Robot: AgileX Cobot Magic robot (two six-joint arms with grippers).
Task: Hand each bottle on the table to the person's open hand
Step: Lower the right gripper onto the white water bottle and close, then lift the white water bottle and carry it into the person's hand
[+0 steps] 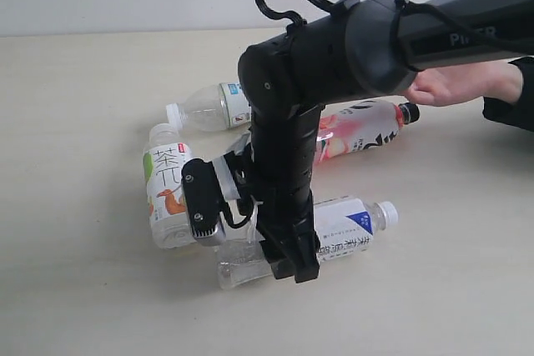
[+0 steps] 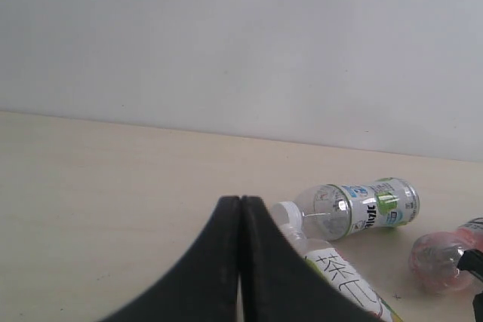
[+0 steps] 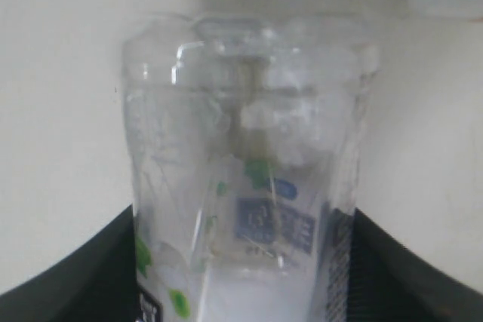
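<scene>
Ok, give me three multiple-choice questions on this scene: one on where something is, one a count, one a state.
1. Which bottle lies between the fingers of the right gripper?
A) pink bottle
B) blue-triangle bottle
C) lime-label bottle

2. How many bottles lie on the table?
A) two
B) three
C) four

3. How is the left gripper?
A) shut, with nothing in it
B) wide open
C) shut on a bottle

Answers:
1 B: the right wrist view shows a black finger on either side of that bottle.
2 C: the exterior view shows the three named above plus the orange-fruit bottle.
3 A: its two fingers press together with nothing between them.
</scene>
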